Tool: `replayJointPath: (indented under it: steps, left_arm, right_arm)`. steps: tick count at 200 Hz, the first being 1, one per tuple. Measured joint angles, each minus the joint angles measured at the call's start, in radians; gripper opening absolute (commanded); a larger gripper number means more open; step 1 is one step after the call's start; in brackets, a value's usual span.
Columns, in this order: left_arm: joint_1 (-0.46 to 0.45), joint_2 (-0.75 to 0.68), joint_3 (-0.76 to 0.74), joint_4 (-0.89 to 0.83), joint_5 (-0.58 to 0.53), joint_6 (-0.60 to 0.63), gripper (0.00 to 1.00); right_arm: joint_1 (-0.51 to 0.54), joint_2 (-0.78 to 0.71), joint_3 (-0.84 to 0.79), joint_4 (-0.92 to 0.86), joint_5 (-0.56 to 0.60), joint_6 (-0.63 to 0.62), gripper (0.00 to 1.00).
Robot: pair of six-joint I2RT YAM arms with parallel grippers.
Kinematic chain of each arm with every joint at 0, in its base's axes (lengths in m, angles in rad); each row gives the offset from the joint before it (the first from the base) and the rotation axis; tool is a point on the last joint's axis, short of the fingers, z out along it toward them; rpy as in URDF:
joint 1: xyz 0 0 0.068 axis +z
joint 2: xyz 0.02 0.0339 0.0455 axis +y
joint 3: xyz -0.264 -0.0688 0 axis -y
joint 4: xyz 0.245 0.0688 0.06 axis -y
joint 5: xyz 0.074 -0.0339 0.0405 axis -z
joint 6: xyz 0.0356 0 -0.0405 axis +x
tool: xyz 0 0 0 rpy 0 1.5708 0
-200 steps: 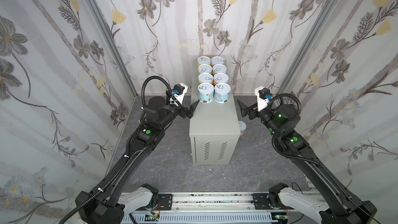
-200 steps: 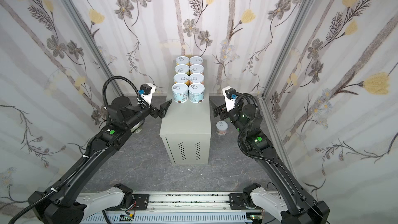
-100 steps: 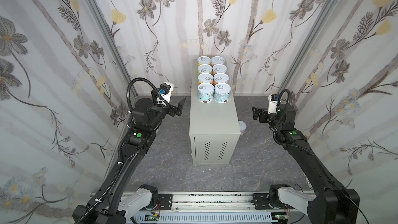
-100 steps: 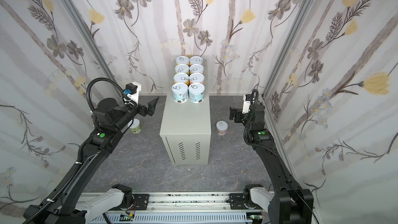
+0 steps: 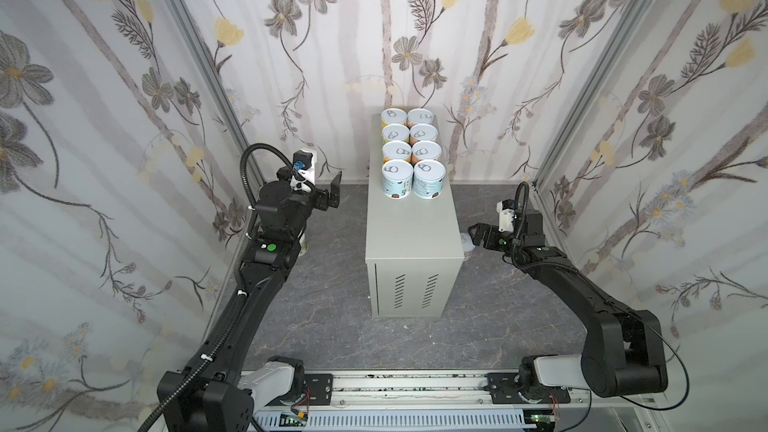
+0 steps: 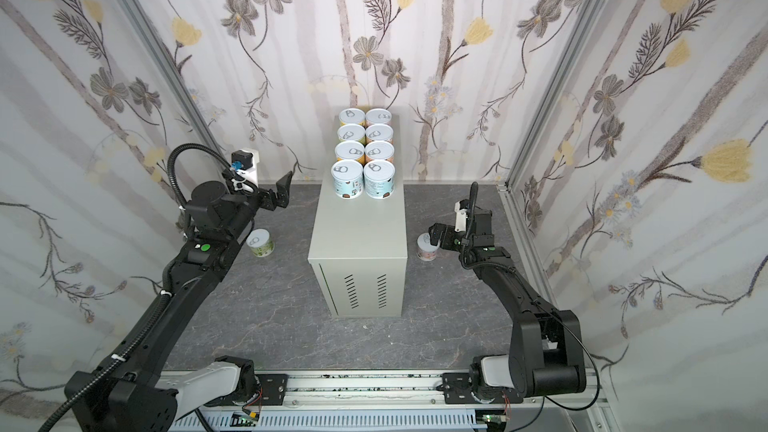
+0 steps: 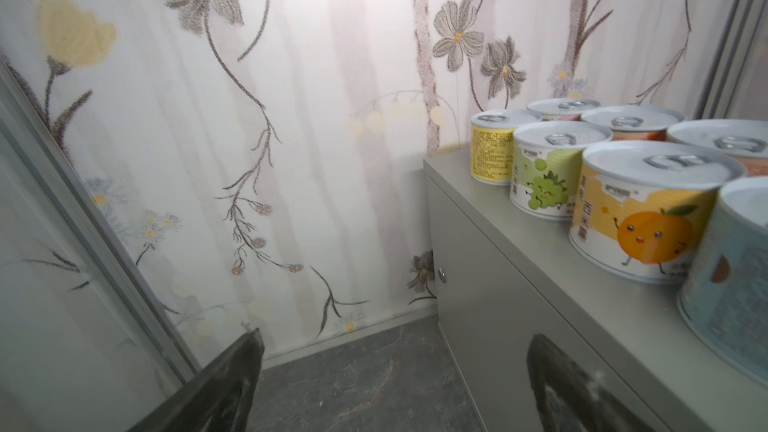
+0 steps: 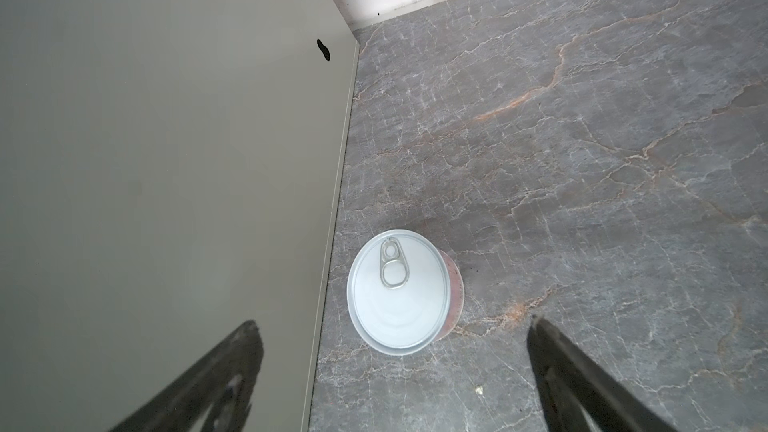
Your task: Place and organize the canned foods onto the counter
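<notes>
eight cans (image 5: pixel 409 155) lined up on the counter (image 5: pixel 411 230); right gripper (image 6: pixel 435 237) spread wide over the pink can (image 8: pixel 399 292) (standing on the floor (image 8: pixel 582 160)), left gripper (image 5: pixel 333 191) gaping too, empty.

You're looking at smooth, matt painted sheet metal on the bench (image 8: pixel 166 160). The cans (image 7: pixel 640 218) have satin silver metal lids and printed, paper-like labels with a slight sheen. The floor (image 8: pixel 582 160) reads as dark marbled stone, low gloss. The walls (image 7: pixel 249 118) look like matt printed fabric. Your fingers (image 8: pixel 582 388) are matt black, scuffed, plastic-looking.
</notes>
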Motion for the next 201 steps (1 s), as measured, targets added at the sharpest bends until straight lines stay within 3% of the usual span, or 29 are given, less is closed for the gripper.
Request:
replayJointPath:
  steps: [35,80,119,201]
  left_arm:
    - [0.002,0.175,0.147,0.082,-0.119,-0.06,0.99]
    - [-0.001,0.42,0.393,0.093,-0.206,-0.129,0.98]
    - [-0.019,0.608,0.601,0.033,-0.223,-0.129,0.98]
    - [-0.043,0.87,0.939,-0.097,-0.232,-0.068,1.0]
  right_arm:
    - [0.002,-0.056,0.034,0.049,0.012,-0.004,1.0]
    - [0.002,-0.01,0.208,0.202,0.137,-0.037,1.0]
    - [0.002,0.159,0.41,0.315,0.191,-0.074,1.0]
    - [0.014,0.484,0.769,0.402,0.167,-0.158,1.0]
